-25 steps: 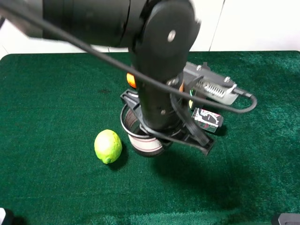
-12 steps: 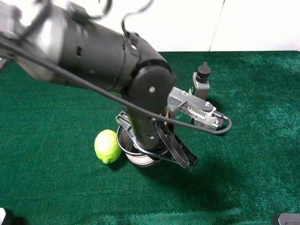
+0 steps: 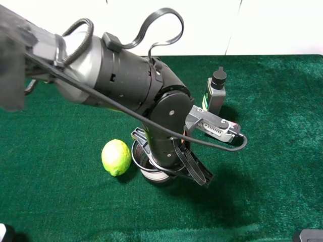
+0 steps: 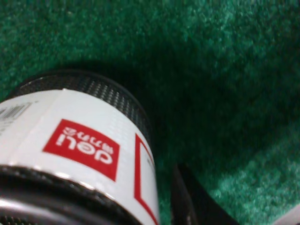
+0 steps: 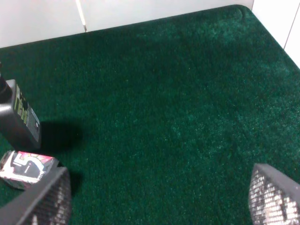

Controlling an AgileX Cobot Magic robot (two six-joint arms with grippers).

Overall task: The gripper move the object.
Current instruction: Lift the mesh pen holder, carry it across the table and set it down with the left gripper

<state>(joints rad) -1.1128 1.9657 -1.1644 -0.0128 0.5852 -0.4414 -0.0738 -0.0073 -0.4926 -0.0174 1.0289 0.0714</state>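
The black wire-mesh pen cup (image 3: 151,174) with its white band stands on the green cloth, just right of a lime. My left gripper (image 3: 162,169) reaches down over it, with one black finger (image 3: 198,172) on its right side and the other just inside the rim there. The jaws hold the cup. In the left wrist view the cup (image 4: 79,145) fills the lower left of the frame with a red logo, and one finger (image 4: 192,204) is close beside its wall. My right gripper (image 5: 159,201) is open and empty over bare cloth.
A yellow-green lime (image 3: 116,157) lies close to the cup's left. A grey bottle with a black cap (image 3: 216,93) stands behind at the right and also shows in the right wrist view (image 5: 18,122). A small patterned jar (image 5: 26,166) lies next to it.
The left arm has swung down. The pen cup has come down with the gripper. The lime has not moved.
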